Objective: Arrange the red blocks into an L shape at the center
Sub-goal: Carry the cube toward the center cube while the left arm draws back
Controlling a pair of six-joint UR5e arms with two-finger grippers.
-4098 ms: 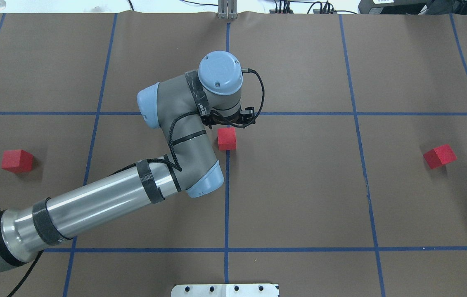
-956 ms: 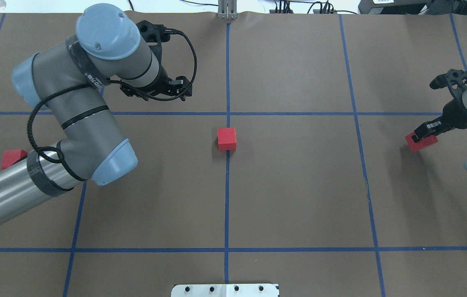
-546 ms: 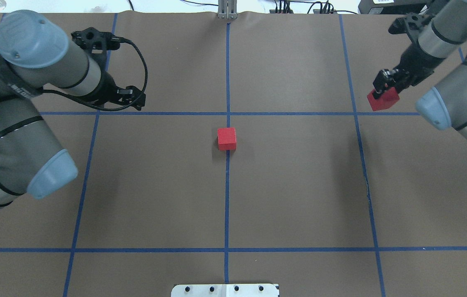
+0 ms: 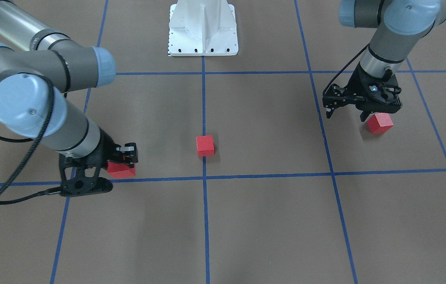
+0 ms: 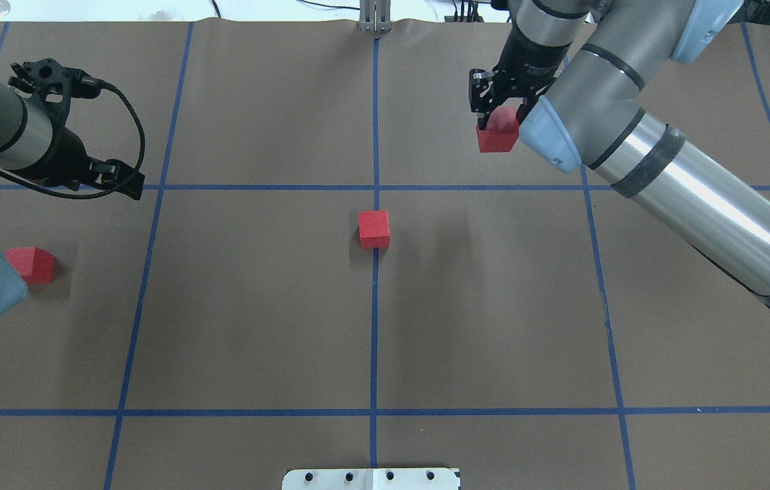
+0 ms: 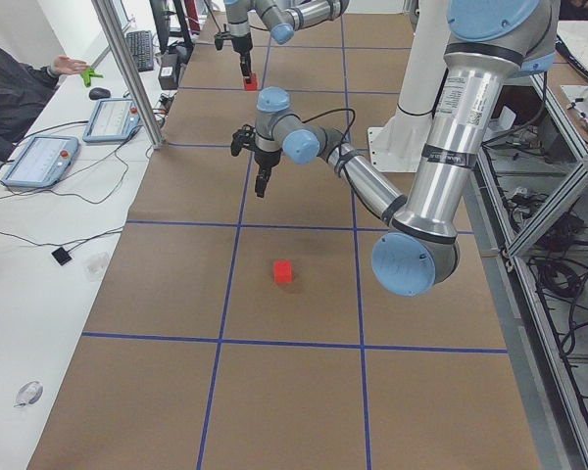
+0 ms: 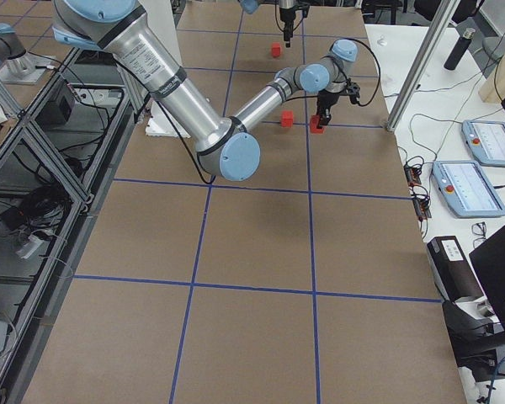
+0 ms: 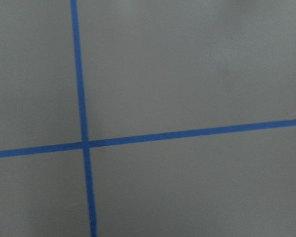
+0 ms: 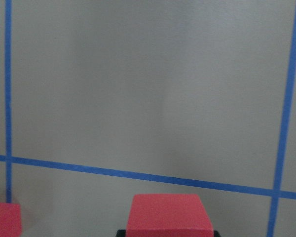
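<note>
Read the overhead view as a dial with its hub on the centre red block (image 5: 374,229) and 12 o'clock pointing away from the robot. Nearest, at 6 o'clock, the white base plate (image 5: 371,478) shows at the edge of the brown table (image 5: 242,340). Next out, at about 9 o'clock and well apart from the hub, the left red block (image 5: 34,264) sits flat on the surface, alone. The left gripper (image 5: 120,184) hangs in the air toward that block's 1 o'clock, touching nothing, its fingers spread with nothing between them. The centre red block rests astride the middle tape line (image 5: 374,327), just on the robot's side of the crossing tape line (image 5: 255,187), so one cube lies at the center (image 5: 402,272). Farthest, at about 2 o'clock, the right gripper (image 5: 499,117) is clenched on the held red block (image 5: 495,139), which is clear of the surface. The right wrist view shows this cube clamped at the bottom edge, with the centre one in the lower-left corner.
</note>
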